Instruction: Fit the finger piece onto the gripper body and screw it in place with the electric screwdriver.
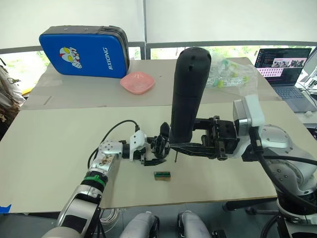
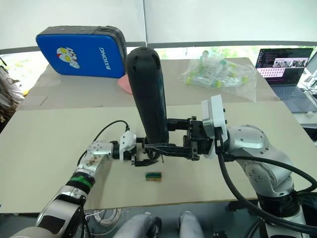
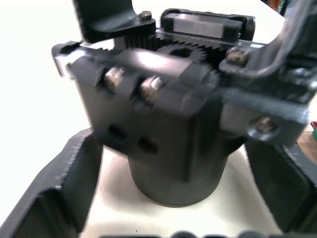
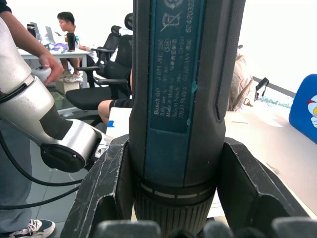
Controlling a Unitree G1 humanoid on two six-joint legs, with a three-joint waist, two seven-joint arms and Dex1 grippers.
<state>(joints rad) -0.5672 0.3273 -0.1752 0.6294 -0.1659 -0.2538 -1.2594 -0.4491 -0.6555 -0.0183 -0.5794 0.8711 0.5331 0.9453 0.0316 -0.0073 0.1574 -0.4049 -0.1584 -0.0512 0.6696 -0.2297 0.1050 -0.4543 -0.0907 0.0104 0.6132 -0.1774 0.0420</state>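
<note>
My left gripper (image 1: 154, 152) is opening around the gripper body (image 3: 163, 129), a black block with a round base and two screw heads on its side, just above the table. A pointed black finger (image 1: 163, 130) rises from it. I cannot tell the finger piece apart from the body. My right gripper (image 1: 179, 144) is shut on the electric screwdriver (image 1: 188, 84), a thick black cylinder held upright. Its fingers (image 4: 104, 188) clamp the lower barrel. The thin bit (image 1: 175, 157) points down right beside the gripper body.
A small green-and-tan block (image 1: 162, 175) lies on the table just in front of the grippers. At the back are a blue case (image 1: 81, 49), a pink dish (image 1: 137, 82), a clear bag of parts (image 1: 230, 72) and a laptop (image 1: 285, 67). People (image 4: 64, 29) are behind.
</note>
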